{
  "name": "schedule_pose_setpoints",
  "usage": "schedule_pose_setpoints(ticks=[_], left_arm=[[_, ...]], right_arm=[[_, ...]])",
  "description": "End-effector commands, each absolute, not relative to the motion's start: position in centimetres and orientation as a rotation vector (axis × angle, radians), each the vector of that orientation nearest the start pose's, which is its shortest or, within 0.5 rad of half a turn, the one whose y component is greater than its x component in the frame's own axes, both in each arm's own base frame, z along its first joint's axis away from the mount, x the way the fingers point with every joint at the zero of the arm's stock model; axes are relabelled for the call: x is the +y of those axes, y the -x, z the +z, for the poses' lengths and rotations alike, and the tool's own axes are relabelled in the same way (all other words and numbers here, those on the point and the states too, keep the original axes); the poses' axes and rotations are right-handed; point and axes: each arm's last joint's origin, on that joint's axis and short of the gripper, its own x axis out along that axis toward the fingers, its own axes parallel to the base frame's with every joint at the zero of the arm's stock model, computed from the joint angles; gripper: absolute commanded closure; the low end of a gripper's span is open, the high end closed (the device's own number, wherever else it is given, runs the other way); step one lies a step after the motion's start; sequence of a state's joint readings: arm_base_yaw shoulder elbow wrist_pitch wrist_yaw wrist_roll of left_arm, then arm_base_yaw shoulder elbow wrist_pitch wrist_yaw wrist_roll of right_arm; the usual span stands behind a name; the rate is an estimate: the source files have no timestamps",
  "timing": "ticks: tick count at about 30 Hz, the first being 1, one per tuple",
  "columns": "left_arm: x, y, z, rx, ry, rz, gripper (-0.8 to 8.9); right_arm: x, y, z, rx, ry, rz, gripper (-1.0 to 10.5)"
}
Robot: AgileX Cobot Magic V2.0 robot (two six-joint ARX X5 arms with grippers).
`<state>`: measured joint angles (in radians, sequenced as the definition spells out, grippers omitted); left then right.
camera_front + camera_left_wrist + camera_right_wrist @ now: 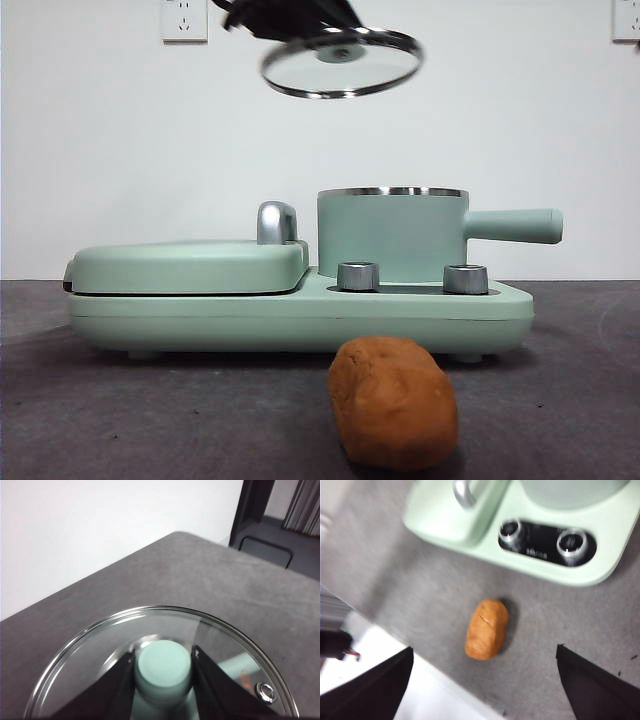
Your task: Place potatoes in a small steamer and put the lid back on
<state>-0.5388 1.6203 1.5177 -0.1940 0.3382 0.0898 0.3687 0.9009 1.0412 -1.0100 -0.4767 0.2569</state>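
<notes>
The glass lid hangs tilted high above the small steamer, held by its mint knob in my left gripper, which is shut on it. The steamer's steel rim is uncovered and its handle points right. One orange-brown potato lies on the dark table in front of the appliance. My right gripper hovers open above the potato, well clear of it, its jaws wide apart.
The mint-green appliance base carries a closed griddle cover with a chrome handle on its left and two steel dials in front. The table's near edge shows in the right wrist view.
</notes>
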Motion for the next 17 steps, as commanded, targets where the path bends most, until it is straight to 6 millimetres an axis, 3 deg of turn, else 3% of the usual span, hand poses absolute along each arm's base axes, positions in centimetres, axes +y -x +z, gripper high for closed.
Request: schedule_pose_setpoints(ticks=[1, 9, 17], left_arm=[[-18.7, -30.7, 40.0, 0.174, -0.161, -0.873, 7.58], [-14.1, -29.3, 42.9, 0.135, -0.149, -0.768, 7.59], [-11.7, -29.4, 43.1, 0.170, -0.136, -0.699, 7.59]], right_arm=[[8.5, -14.6, 33.1, 1.023, -0.259, 0.663, 5.1], [14.7, -17.0, 29.7, 1.122, -0.085, 0.628, 5.0], [18.7, -17.8, 25.5, 1.300, 0.023, 0.601, 5.0]])
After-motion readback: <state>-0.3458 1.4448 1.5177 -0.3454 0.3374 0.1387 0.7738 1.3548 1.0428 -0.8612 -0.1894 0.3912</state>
